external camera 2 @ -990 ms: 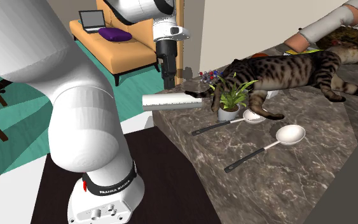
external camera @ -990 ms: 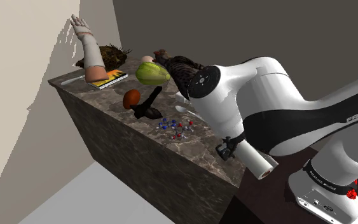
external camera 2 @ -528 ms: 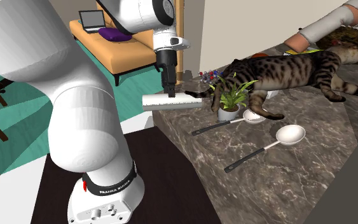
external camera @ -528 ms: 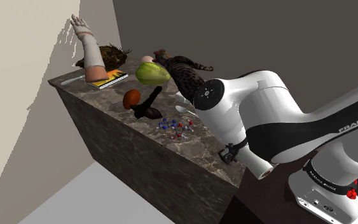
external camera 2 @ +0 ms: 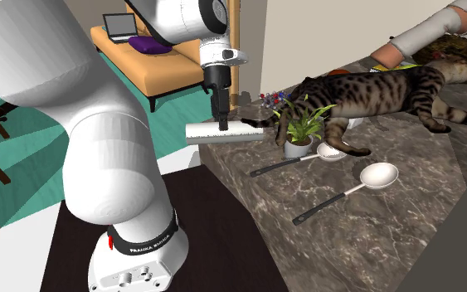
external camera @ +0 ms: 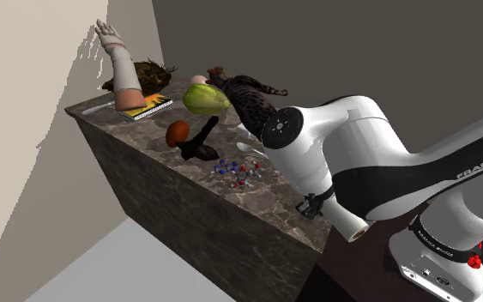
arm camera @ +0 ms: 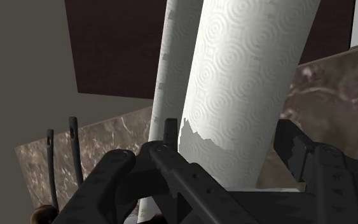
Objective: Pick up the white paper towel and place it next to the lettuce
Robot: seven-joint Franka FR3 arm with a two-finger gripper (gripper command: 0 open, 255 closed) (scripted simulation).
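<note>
The white paper towel roll [external camera 2: 244, 133] lies on its side at the corner of the dark marble counter [external camera 2: 406, 232], one end overhanging the edge [external camera: 352, 226]. My gripper [external camera 2: 221, 124] reaches straight down onto the roll's middle. In the wrist view the embossed roll [arm camera: 247, 83] stands between my fingers, and the gripper [arm camera: 228, 130] is shut on it, both black fingers [arm camera: 171, 165] pressing its sides. The green lettuce [external camera: 205, 99] sits far along the counter, near the back wall.
A striped cat [external camera 2: 372, 91] lies across the counter beside a small potted plant [external camera 2: 299, 141]. Two ladles [external camera 2: 364, 182] lie near the roll. A brown ball [external camera: 178, 132], a dark object [external camera: 201, 147], coloured beads [external camera: 235, 172], a book [external camera: 149, 105] and a mannequin arm [external camera: 119, 69] stand further along.
The gripper has come down from just above the roll onto it, and its fingers have closed around the roll. The roll has not moved.
</note>
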